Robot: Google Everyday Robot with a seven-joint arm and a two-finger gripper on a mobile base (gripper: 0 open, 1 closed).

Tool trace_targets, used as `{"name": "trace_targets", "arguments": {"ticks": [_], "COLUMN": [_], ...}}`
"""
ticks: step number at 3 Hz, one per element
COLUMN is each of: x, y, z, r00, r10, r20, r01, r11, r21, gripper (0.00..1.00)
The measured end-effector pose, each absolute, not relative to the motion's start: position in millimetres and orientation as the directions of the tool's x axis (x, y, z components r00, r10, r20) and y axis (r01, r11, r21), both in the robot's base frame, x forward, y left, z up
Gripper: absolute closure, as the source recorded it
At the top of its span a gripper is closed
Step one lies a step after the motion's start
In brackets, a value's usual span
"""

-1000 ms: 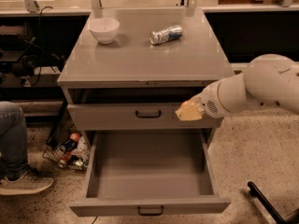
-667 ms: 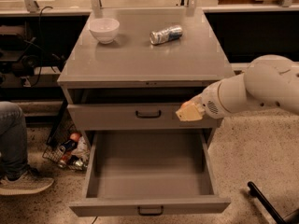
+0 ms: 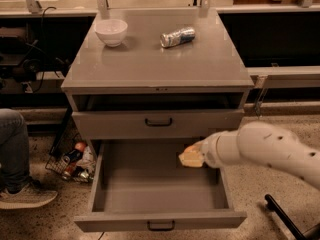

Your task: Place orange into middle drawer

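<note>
Likely a lab or workshop: grey cabinet, speckled floor, tangled cables past its left edge. Gripper over middle drawer, near right edge.

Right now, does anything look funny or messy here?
Yes. A crushed can lies on its side on the cabinet top, not far from the upright white bowl. I see no spill around it. The middle drawer is pulled wide open, and the end effector hangs over its right rear part.
</note>
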State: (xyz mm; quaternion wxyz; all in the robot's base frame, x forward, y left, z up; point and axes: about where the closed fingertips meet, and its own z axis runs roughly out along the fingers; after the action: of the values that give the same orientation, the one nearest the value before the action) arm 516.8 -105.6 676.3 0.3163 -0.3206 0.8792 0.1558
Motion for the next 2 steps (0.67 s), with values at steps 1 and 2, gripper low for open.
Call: {"name": "trace_targets", "arguments": {"ticks": [1,2], "x": [510.5,525.9], "y": [-81.6,-78.4], "z": [599.4,582.1], "r00": [-0.61,-0.601], "r10": [-0.4,-0.337], "r20": [-0.684,-0.724], "r01": [-0.653,-0.622], "r11": [0.743,0.766], "r21": [0.148,0.16], "gripper": [1.0,1.0]}}
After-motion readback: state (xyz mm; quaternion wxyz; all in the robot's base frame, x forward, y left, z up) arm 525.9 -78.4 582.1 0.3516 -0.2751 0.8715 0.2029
